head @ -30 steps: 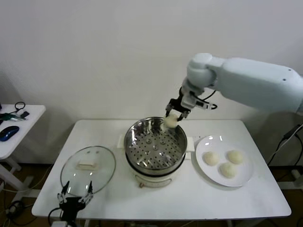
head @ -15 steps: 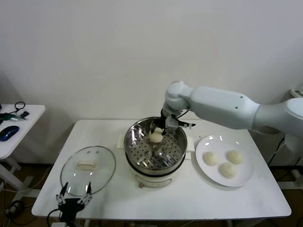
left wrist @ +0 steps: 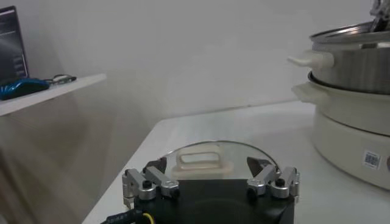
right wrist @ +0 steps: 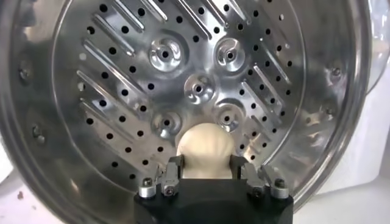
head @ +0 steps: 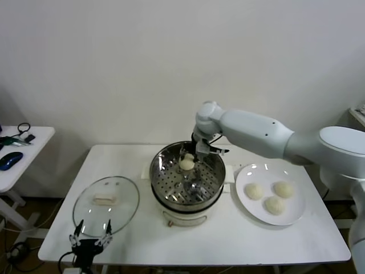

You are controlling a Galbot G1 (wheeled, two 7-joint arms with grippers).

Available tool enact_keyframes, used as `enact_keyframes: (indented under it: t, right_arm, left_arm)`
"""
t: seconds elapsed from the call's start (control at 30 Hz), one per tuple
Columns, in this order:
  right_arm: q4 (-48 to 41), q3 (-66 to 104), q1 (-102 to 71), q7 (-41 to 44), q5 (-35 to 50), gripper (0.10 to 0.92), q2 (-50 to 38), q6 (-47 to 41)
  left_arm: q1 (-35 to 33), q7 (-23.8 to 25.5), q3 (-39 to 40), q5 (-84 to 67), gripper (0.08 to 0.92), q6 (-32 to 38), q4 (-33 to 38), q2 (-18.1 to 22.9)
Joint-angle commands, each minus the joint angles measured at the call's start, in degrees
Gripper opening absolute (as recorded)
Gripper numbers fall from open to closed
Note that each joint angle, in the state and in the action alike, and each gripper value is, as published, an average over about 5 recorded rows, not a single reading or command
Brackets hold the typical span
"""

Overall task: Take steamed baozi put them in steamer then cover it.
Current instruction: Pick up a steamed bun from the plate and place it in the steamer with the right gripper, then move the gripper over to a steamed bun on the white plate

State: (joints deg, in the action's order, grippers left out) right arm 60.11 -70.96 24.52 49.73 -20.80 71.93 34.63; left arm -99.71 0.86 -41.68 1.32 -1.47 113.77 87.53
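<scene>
My right gripper [head: 188, 158] reaches into the steamer [head: 165, 188], opening to release a cream-white baozi [head: 187, 164] onto the perforated tray. In the right wrist view the baozi [right wrist: 203, 150] sits between the fingers [right wrist: 175, 167] above the holed tray [right wrist: 122, 79]. Three more baozi [head: 254, 191] lie on the white plate [head: 291, 217] to the right of the steamer. The clear glass lid [head: 106, 205] lies flat on the table to the left. My left gripper [head: 90, 235] is open and empty at the table's front left edge, just before the lid [left wrist: 201, 159].
The white table [head: 228, 245] carries the steamer, the lid and the plate. A small side table [head: 23, 154] with a blue mouse and cables stands at the far left. A white wall is close behind.
My right gripper carried the baozi from above the steamer's far right rim leftward and down into the steamer. The left arm has not moved.
</scene>
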Motion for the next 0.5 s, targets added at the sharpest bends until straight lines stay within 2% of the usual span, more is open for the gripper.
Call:
enact_keyframes:
  t: [0.03, 0.2, 0.33, 0.5]
  right_arm:
    - [-1.0, -0.9, 1.8, 0.2, 4.8, 0.69, 0.4, 0.6]
    - [1.5, -5.7, 11.3, 4.1, 19.5, 0.805, -2.9, -0.5]
    - [2.7, -11.3, 19.5, 8.7, 33.5, 0.821, -7.5, -3.3]
    - [4.4, -21.2, 26.7, 14.3, 51.5, 0.823, -16.7, -17.3]
  left_arm:
    - [0.0, 0.0, 0.0, 0.1, 0.823, -0.1, 0.1, 0.0]
    - [-0.1, 0.1, 0.2, 0.6, 0.823, -0.3, 0.4, 0.0]
    - [-0.2, 0.2, 0.3, 0.9, 0.823, -0.3, 0.5, 0.1]
    - [-0.3, 0.2, 0.3, 0.8, 0.823, -0.2, 0.5, 0.0]
